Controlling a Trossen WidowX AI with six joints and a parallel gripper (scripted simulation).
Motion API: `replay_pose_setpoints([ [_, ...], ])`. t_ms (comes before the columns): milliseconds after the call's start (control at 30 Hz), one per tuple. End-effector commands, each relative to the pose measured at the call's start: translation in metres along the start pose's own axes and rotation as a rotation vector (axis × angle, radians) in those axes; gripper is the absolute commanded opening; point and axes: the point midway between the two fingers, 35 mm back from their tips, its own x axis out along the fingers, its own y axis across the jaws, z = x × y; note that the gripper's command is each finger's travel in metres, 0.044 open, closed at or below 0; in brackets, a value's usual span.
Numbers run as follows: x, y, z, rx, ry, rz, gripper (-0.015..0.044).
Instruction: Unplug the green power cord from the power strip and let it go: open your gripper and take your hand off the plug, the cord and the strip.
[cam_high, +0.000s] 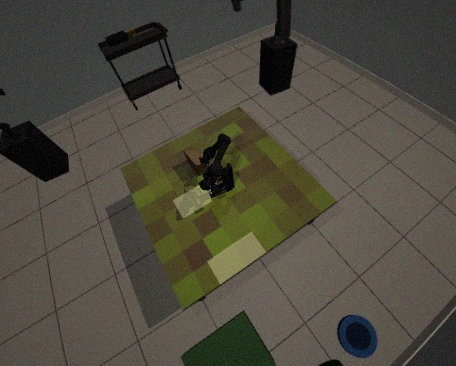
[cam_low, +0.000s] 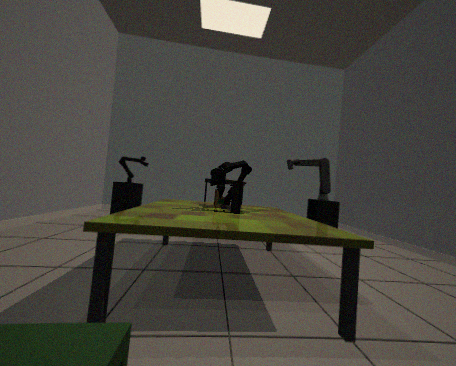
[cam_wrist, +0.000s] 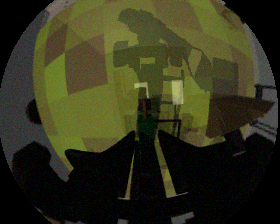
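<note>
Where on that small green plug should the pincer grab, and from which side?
Probably the small green plug's upright body, across its two side faces, coming along the pincer's present line: it stands narrow and centred between the dark fingers.
</note>
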Motion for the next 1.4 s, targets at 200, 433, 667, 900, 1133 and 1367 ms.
replay_pose_setpoints([
  [200,0.008,-0.002,-0.003,0.008,0.007,-0.004,0.0160],
  [433,0.013,-0.002,-0.003,0.008,0.007,-0.004,0.0160],
  [667,0.011,-0.001,-0.002,0.002,0.002,-0.003,0.0055],
  [900,0.011,-0.001,-0.002,0.002,0.002,-0.003,0.0000],
  [1133,0.010,0.000,0.008,0.003,0.001,-0.002,0.0000],
  [1367,0.011,-0.001,0.006,0.007,0.007,-0.004,0.0131],
])
